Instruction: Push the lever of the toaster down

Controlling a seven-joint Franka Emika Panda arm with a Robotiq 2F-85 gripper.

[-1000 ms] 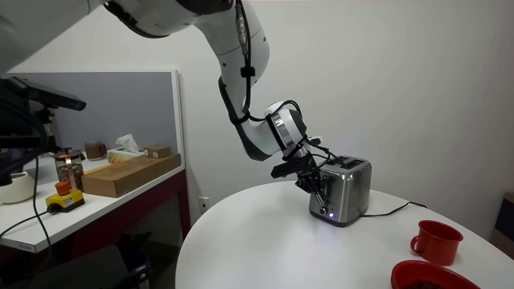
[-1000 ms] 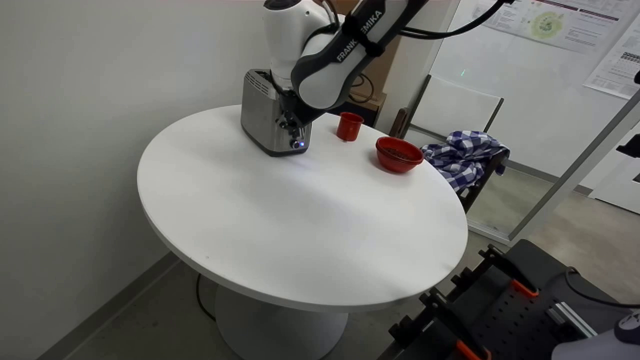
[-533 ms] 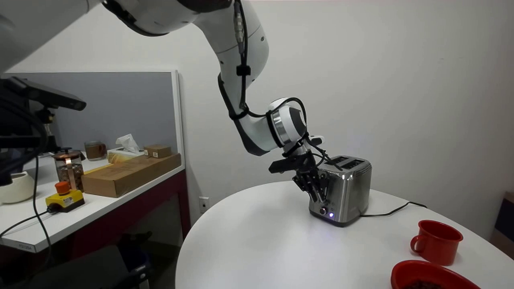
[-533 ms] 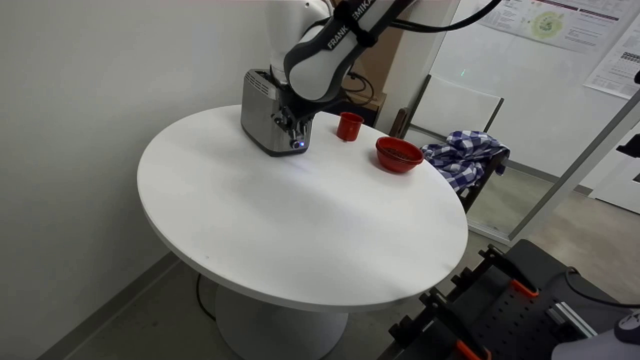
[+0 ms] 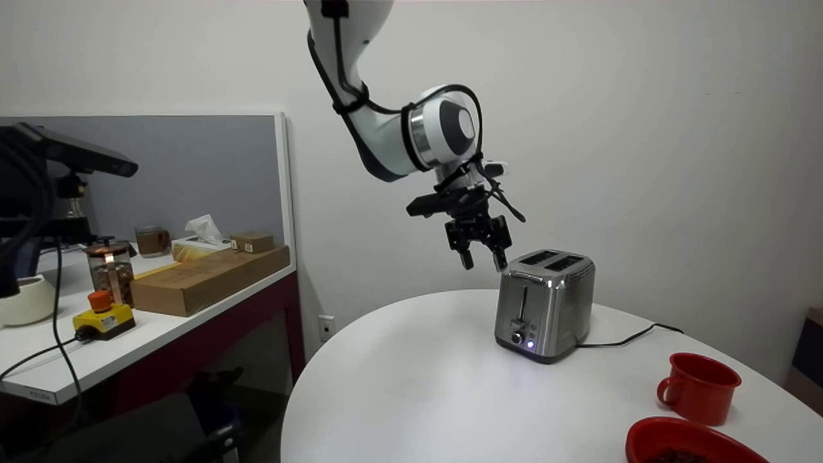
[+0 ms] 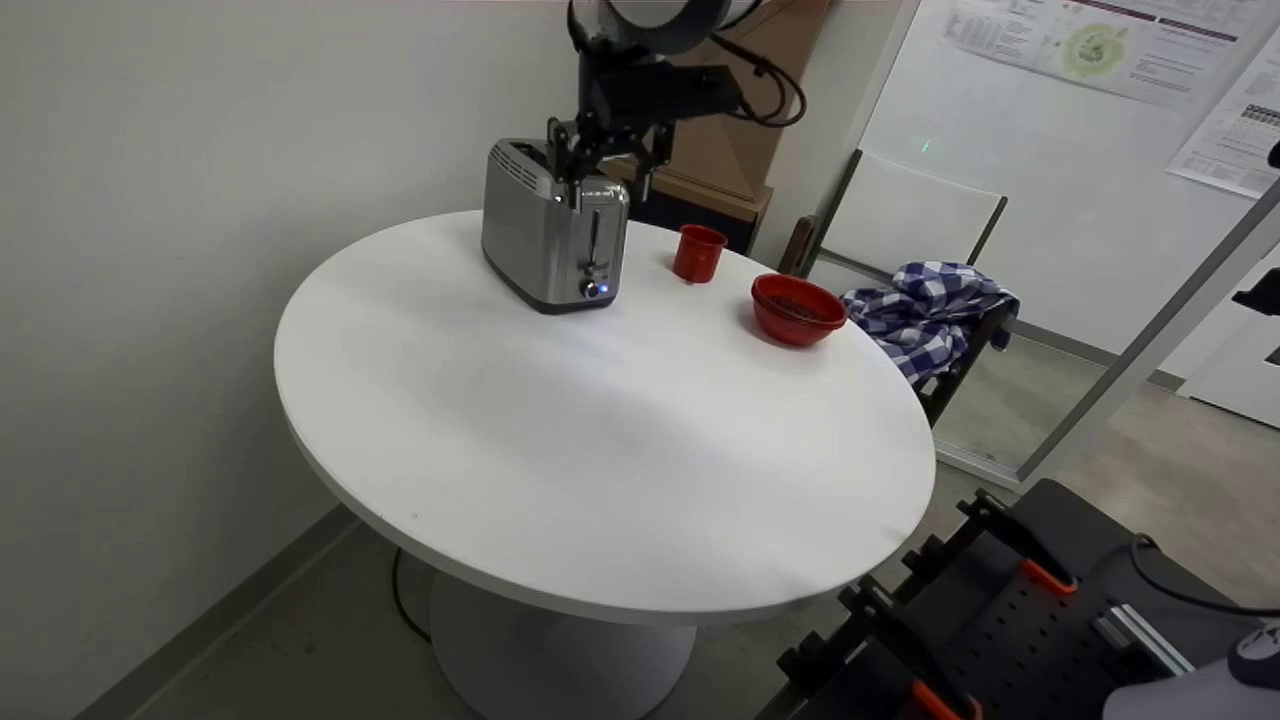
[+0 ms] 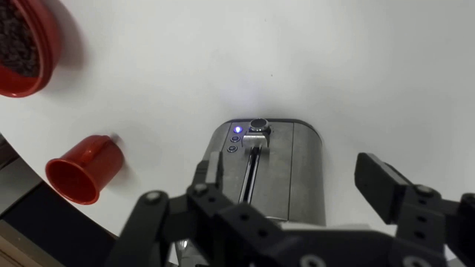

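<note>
Right up close, here's the black, hard-edged gripper (image 5: pixel 483 264), its blocky fingers (image 7: pixel 379 189) spread wide with nothing held between them! It hangs at the lever end of the brushed-silver, round-cornered metal toaster (image 5: pixel 551 308), fingertips up around the top edge; whether one brushes that edge, I can't tell.

And there's the small, shiny metal lever (image 7: pixel 255 140), sitting at the very bottom of its long, narrow groove (image 7: pixel 249 176), well apart from the fingers and just above a round, dark-faced dial (image 7: pixel 259 124)! A blue-white light (image 7: pixel 238 129) glows beside the dial, in line with two little round buttons (image 7: pixel 235 139).

The toaster stands upright on the smooth, round white desk (image 6: pixel 560 450), long dark slots (image 5: pixel 539 257) across its top, a thin black cord (image 5: pixel 627 339) trailing away. On the same desk, a glossy red cylindrical mug (image 5: pixel 704 395) stands upright, and near it a red round bowl (image 6: pixel 798 335) holds dark, grainy bits (image 7: pixel 16 44).

Farther off, in an exterior view, a blue-and-white checked cloth (image 6: pixel 930 300) lies in soft, rumpled folds; in an exterior view too, a long brown cardboard box (image 5: pixel 212 276) lies on a white-topped bench (image 5: pixel 151 329).
</note>
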